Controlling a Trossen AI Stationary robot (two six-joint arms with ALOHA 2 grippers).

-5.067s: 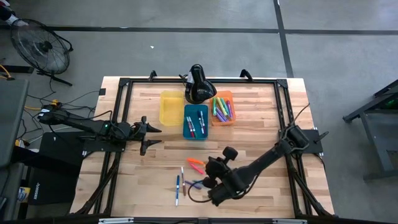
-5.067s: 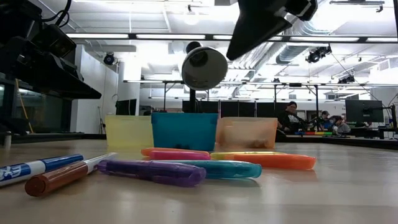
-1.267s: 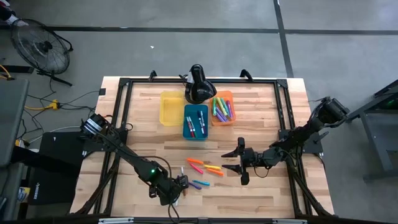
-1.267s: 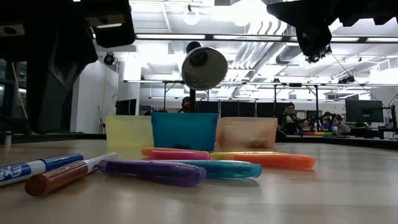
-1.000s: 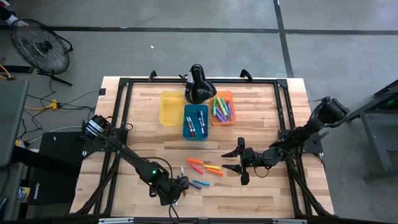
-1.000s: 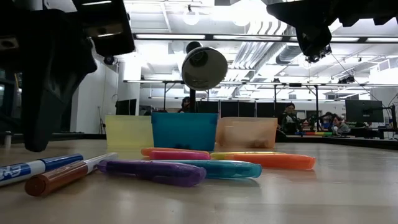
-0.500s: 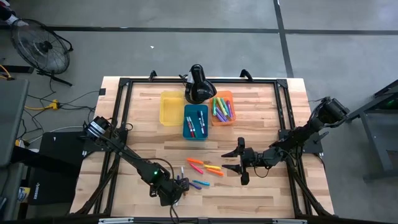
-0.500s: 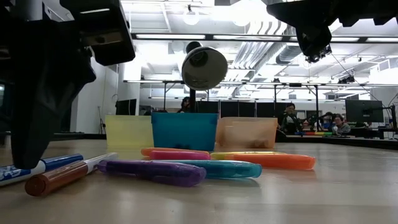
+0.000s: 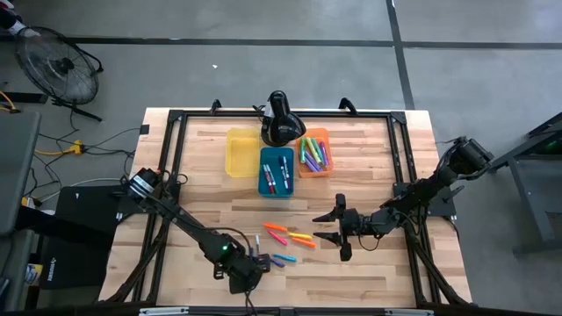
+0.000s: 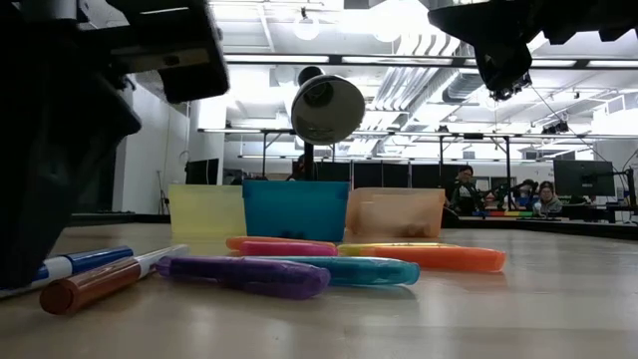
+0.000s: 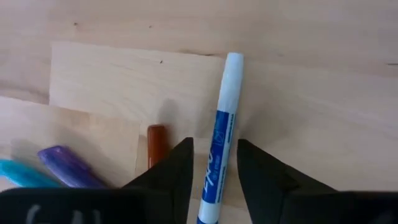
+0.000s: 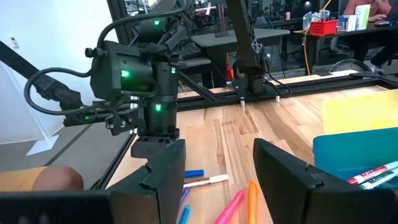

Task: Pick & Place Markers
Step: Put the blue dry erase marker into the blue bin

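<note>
1. I see the wooden table [image 9: 369, 158], with loose markers [image 9: 290, 237] just beside my left gripper [image 11: 213, 163].
2. Its fingers straddle the blue-and-white marker [image 11: 219, 146], not yet pinching.
3. The right gripper [image 9: 330, 226] hovers spread.

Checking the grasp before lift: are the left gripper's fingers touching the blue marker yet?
Cannot tell. In the left wrist view the left gripper straddles the blue marker, its fingers close beside the barrel; neither contact nor gap shows plainly.

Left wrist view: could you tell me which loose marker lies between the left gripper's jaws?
The blue-and-white marker, lying lengthwise in the left gripper; the brown marker lies just outside.
</note>
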